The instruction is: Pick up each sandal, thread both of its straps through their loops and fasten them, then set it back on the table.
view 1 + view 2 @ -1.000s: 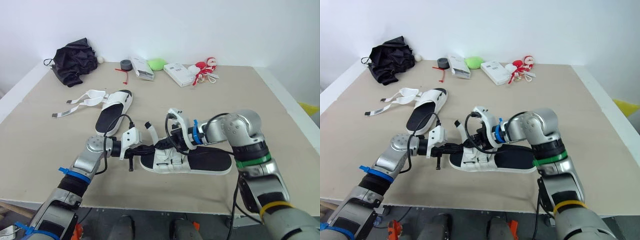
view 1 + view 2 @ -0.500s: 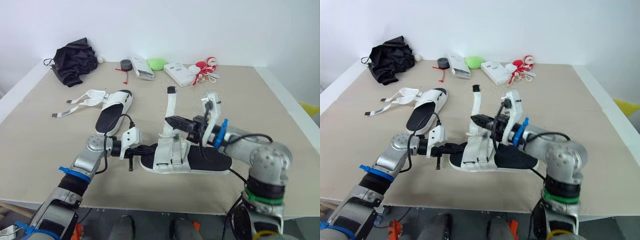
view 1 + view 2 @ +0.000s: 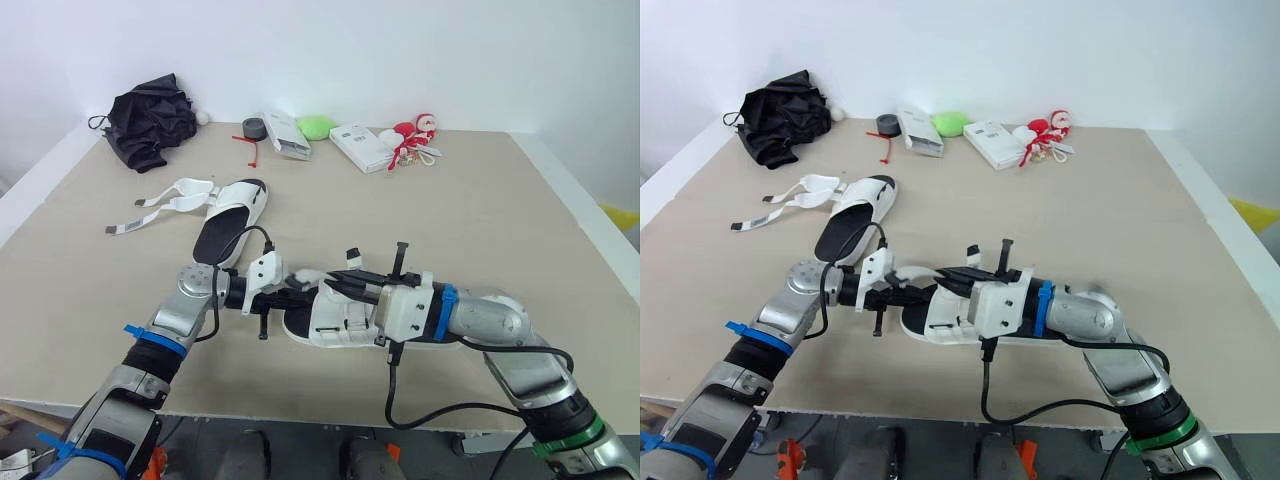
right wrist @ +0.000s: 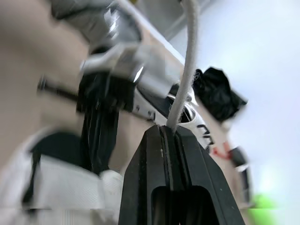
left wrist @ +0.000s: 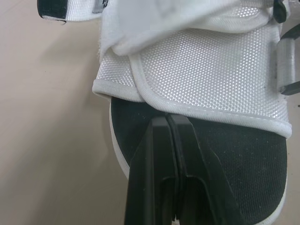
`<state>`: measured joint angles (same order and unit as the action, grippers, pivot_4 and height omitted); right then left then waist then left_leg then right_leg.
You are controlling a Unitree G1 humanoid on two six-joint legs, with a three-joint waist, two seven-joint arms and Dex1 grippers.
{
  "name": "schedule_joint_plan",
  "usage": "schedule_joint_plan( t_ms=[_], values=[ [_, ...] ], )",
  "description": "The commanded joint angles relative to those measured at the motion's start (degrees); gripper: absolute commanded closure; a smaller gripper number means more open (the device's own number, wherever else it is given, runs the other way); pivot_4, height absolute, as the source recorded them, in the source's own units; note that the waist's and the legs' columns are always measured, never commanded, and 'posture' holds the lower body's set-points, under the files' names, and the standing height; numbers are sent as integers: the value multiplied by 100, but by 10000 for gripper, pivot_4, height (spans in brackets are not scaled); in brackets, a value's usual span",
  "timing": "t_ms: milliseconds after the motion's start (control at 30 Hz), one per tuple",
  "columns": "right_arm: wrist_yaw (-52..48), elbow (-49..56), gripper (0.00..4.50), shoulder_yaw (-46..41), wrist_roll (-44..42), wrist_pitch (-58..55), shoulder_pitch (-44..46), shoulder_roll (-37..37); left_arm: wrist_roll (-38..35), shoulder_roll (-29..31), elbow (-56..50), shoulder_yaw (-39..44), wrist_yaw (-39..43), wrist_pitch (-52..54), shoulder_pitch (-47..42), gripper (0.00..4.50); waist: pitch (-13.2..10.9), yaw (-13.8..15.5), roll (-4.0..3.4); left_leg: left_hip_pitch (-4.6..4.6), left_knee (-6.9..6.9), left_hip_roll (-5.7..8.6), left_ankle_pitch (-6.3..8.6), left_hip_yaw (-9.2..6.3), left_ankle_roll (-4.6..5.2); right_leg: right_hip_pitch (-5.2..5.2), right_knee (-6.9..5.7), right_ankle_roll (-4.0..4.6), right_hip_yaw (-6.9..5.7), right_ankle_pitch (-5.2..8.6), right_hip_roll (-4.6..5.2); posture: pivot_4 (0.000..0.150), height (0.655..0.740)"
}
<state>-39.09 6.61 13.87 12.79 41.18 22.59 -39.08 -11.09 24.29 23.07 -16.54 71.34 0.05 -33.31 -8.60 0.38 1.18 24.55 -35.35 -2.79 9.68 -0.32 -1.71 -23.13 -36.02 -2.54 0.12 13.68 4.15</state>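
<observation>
A white sandal [image 3: 338, 322] with a black insole lies near the table's front edge. My left gripper [image 3: 300, 297] is shut, its fingers [image 5: 161, 154] lying on the insole at the toe against the white mesh upper [image 5: 206, 70]. My right gripper [image 3: 338, 283] is held well above the sandal, pointing toward the left gripper. It is shut on a white strap [image 4: 187, 70], which folds down by the toe [image 3: 308, 277]. The second sandal [image 3: 228, 222] lies further back on the left, its straps [image 3: 160, 203] loose on the table.
Along the far edge sit a black cloth [image 3: 150, 120], a tape roll [image 3: 251, 129], two white boxes [image 3: 283, 135] [image 3: 358, 147], a green object [image 3: 316, 127] and a red-and-white toy [image 3: 412, 135]. The table's front edge [image 3: 300, 410] runs just below the sandal.
Half a second ago the right gripper held the strap straight up; it has now swung round well above the sandal, carrying the strap toward the toe. The left gripper has stayed put.
</observation>
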Motion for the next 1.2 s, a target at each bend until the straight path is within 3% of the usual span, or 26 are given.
schedule_joint_plan(
  t_ms=[33, 67, 167, 267, 467, 533, 633, 767, 900, 967, 1200],
  values=[
    [439, -671, 39487, -8, 672, 1737, 293, -139, 570, 230, 403, -324, -88, 302, 356, 45000, 0, 0, 0, -2, 2, 0, 1, 1, -1, 1, 0, 0, 1, 0, 0, 1500, 7380],
    [427, -778, 39487, 29, 670, 1791, 325, -152, 569, 233, 397, -322, -93, 308, 358, 45000, 0, 0, 0, -2, 2, 0, 1, 0, -1, 2, 0, 0, 1, 0, 0, 1500, 7380],
    [366, -906, 29808, 113, 639, 2029, 358, -247, 569, 235, 395, -317, -114, 302, 375, 45000, 0, -1, 1, -6, 3, -2, 0, 1, 0, 5, -3, 1, 4, -1, -5, 1500, 7380],
    [132, -873, 23155, 199, 522, 2067, 269, -641, 567, 244, 434, -312, -120, 286, 354, 45000, 0, -1, 1, -17, 3, -4, 0, 2, 0, 15, -4, 2, 6, -1, -6, 1500, 7380],
    [41, -760, 23155, -145, 227, 1900, 143, -1430, 574, 233, 554, -342, -96, 242, 260, 45000, 0, -1, 1, -31, 2, -5, 0, 6, 0, 25, -4, 3, 11, -1, -6, 1500, 7380],
    [-228, -506, 23155, -331, -323, 1328, -235, -1920, 574, 195, 641, -357, -88, 219, 185, 45000, 0, -1, -1, -33, 2, -7, 0, 6, 0, 26, -4, 4, 11, -2, -6, 1500, 7380],
    [-673, 139, 23155, -708, -1965, -628, -1074, -2501, 580, 135, 751, -403, -83, 158, 120, 45000, 1, 11, 3, -34, 0, -7, 0, 13, 0, 35, -4, 4, 13, -2, 1, 1500, 7380],
    [-816, 1860, 23155, -1765, -6398, -4579, -2492, -3843, 575, 93, 796, -434, -32, 128, 86, 45000, -9, 23, -5, -39, -1, -6, 0, 13, 1, 70, -4, 3, 12, -2, 6, 1500, 7380],
    [-904, 2826, 23155, -2738, -9381, -7009, -3057, -4729, 579, 98, 783, -434, -6, 118, 77, 45000, -5, 7, -16, -50, -2, -5, 2, 21, 1, 86, -2, -1, 11, 1, 24, 1500, 7380],
    [-526, 3159, 23155, -2917, -10293, -7575, -3098, -4835, 572, 98, 748, -443, -2, 123, 94, 45000, -8, 7, -11, -49, -2, -8, 11, 5, -15, 69, 0, 1, 0, 3, 25, 1500, 7380],
    [1496, 3335, 23155, -1221, -10505, -8840, -1770, -4352, 571, 114, 674, -456, 12, 147, 144, 45000, -1, 4, -20, -40, -1, -4, 27, 17, -38, 61, 81, 4, -85, 4, 116, 1500, 7380]
  ],
)
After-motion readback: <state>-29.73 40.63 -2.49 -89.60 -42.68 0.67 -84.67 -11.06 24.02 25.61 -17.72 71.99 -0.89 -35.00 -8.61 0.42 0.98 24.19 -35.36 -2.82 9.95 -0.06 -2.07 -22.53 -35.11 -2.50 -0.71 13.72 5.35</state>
